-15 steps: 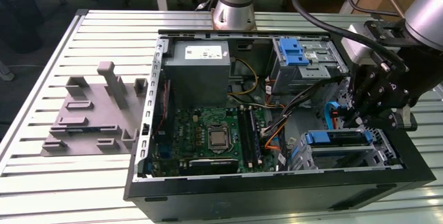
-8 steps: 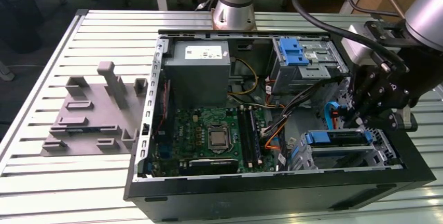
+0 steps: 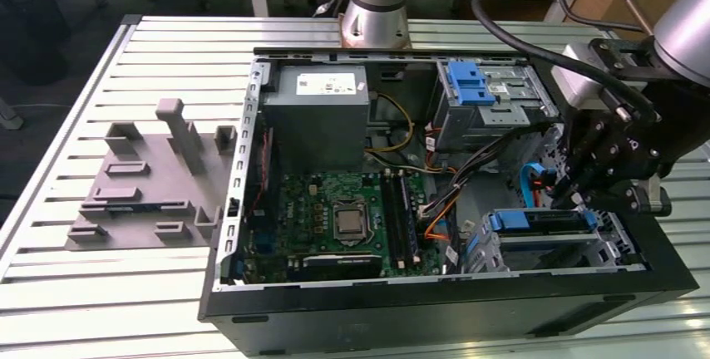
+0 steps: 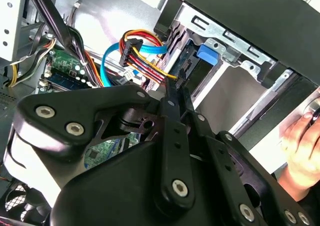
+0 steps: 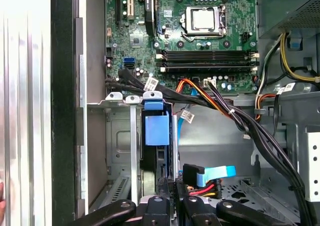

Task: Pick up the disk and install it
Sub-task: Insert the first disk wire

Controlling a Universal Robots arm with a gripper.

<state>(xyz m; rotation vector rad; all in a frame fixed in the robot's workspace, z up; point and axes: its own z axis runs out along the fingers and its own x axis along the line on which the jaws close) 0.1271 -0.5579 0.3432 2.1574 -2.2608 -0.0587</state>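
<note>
The disk, with its blue plastic frame, sits in the lower drive cage at the exterior view's right end of the open computer case. It stands edge-on in the cage slot in the first wrist view, and its blue tab shows in the second wrist view. My gripper hangs over that cage. Its fingers are shut together, and the tips sit at the disk's near end, close to the cable plug. I cannot tell whether they touch the disk. In the second wrist view the gripper points into the slot.
A grey power-supply box, the motherboard and an upper drive cage with a blue latch fill the case. Blue and red-yellow cables hang beside the fingers. A grey fixture lies on the slatted table. A person's hand rests outside the case wall.
</note>
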